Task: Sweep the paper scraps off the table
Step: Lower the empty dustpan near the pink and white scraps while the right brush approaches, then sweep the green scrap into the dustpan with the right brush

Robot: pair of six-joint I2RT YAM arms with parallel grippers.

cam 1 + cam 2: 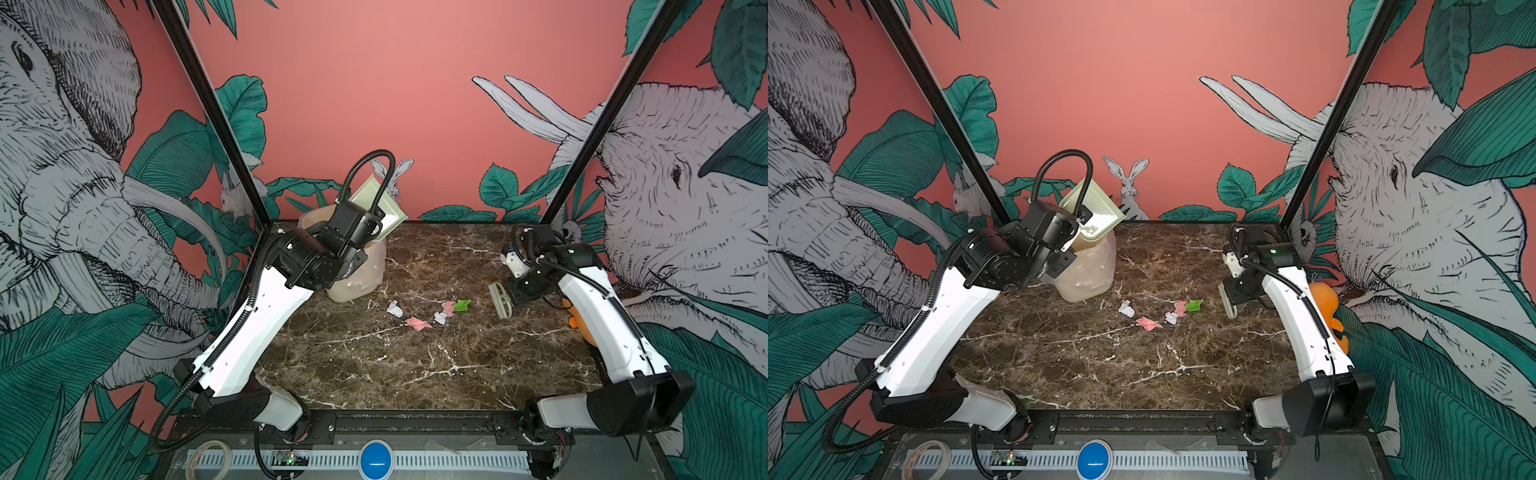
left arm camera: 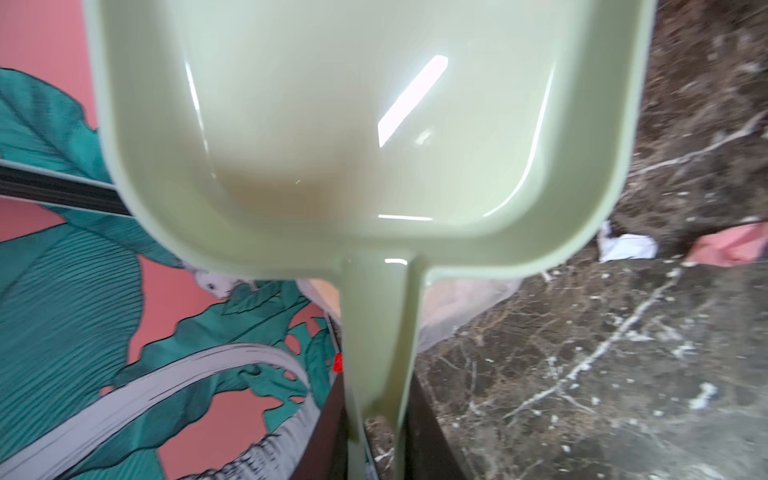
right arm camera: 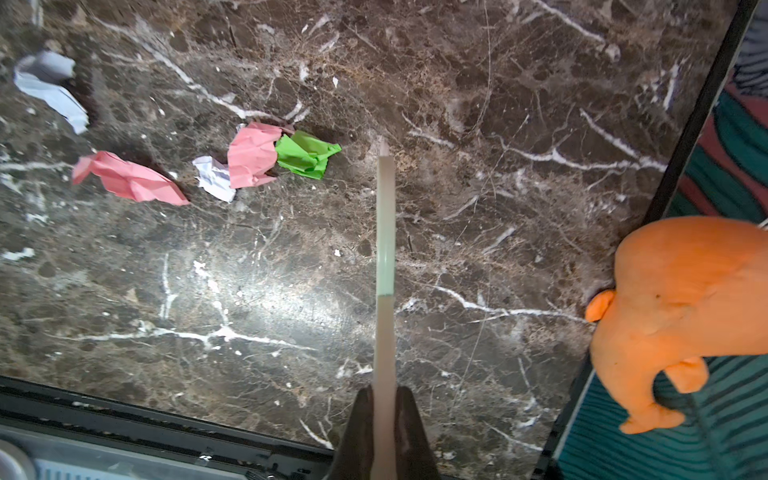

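Top views: crumpled pink, white and green paper scraps point(image 1: 417, 323) lie clustered on the table point(image 1: 415, 365), at 9 o'clock from the brush point(image 1: 500, 301) pinched by the right gripper point(image 3: 384, 415); left gripper point(image 2: 376, 449) pinches the dustpan point(image 2: 365, 124) handle.

Front half free; back-left & right side crowded.
Front of table point(image 1: 374, 365) is bare marble, wide room betw. left arm point(image 1: 249, 332) and right arm point(image 1: 611, 332). Mid-table: paper scraps point(image 1: 439, 318) in a loose cluster, bare top all round. Back-left corner blocked by bag-lined bin point(image 1: 361, 278), dustpan point(image 1: 1096, 203) tilted above it. Right: brush point(image 1: 500, 301) near the scraps w/ a gap betw.; orange toy point(image 1: 1325, 299) at right edge.
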